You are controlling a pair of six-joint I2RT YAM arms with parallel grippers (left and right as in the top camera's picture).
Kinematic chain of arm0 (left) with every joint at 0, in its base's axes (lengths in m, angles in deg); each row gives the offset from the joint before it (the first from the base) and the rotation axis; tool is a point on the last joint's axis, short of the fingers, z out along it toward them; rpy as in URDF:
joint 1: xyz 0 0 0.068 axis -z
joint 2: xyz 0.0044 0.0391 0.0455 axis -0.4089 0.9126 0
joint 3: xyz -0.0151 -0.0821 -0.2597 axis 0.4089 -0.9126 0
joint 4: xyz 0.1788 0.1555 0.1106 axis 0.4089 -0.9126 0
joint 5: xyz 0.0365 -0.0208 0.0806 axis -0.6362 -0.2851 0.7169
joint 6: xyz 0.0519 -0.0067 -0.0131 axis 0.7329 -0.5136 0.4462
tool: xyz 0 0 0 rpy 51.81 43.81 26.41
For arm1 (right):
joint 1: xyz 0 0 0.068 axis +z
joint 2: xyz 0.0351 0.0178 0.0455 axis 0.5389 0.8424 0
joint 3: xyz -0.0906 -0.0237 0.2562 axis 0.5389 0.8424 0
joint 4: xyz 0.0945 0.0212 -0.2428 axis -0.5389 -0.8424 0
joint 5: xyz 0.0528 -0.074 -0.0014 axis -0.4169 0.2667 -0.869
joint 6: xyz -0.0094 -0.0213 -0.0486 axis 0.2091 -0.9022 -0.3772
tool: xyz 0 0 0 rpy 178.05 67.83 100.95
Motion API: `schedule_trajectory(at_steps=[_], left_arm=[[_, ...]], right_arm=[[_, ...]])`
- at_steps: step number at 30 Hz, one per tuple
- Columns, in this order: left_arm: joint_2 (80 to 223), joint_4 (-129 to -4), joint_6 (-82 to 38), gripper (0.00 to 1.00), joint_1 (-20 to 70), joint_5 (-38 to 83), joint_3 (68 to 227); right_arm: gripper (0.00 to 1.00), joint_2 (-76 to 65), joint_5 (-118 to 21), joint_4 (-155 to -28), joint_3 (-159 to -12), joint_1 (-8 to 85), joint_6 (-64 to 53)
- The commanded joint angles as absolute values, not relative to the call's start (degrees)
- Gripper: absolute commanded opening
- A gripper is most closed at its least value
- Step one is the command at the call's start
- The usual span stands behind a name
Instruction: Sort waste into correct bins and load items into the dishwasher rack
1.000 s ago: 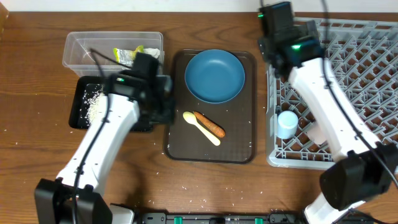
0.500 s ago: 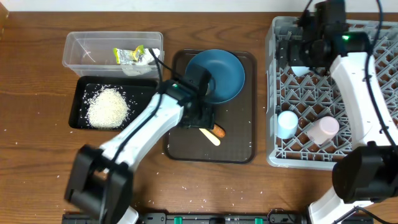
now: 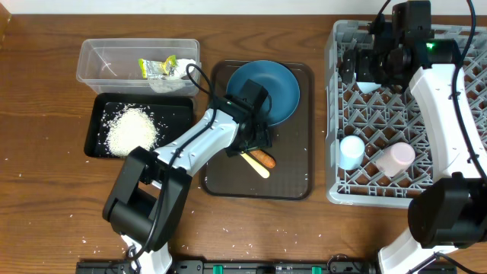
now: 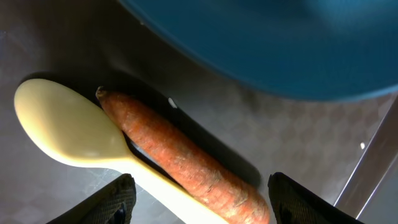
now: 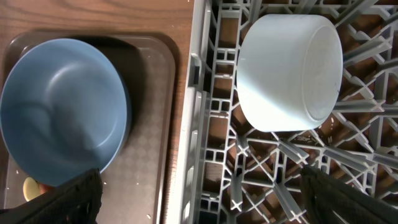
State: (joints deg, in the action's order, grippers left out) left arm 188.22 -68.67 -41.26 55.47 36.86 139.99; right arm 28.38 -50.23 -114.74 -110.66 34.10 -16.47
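Seen from overhead, the left jaws sit low over the dark brown serving tray [image 3: 297,179], directly above the carrot piece [image 3: 264,159] and pale yellow spoon [image 3: 259,168], just beside the blue plate [image 3: 268,90]; the arm hides how far they are open. The right jaws hang over the dishwasher rack [image 3: 449,129] by the white bowl [image 3: 367,82], with the blue cup [image 3: 351,151] and pink cup [image 3: 396,158] racked well apart from them. The wrapper [image 3: 158,67] lies in the clear tub [image 3: 99,65], and the rice [image 3: 131,129] in the black tray [image 3: 179,114]. The left wrist view shows the jaws wide apart, with the fingertips [image 4: 118,199] on either side of the touching carrot and spoon and gripping nothing. In the right wrist view the jaws are spread wide and empty, and the bowl is tipped among the pegs.
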Motion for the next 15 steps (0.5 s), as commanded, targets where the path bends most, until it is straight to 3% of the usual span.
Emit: schedule_trajectory(at_steps=[1, 15], left_arm=[[189.10, -68.50, -43.60, 0.70, 56.06, 37.58, 140.43], [194.17, -66.16, -44.56, 0.70, 59.64, 37.58, 140.40]], right_arm=[[0.99, 28.41, -50.86, -115.07, -110.88, 34.06, -16.74], [0.99, 28.41, -50.86, -115.71, -110.88, 34.06, -16.85]])
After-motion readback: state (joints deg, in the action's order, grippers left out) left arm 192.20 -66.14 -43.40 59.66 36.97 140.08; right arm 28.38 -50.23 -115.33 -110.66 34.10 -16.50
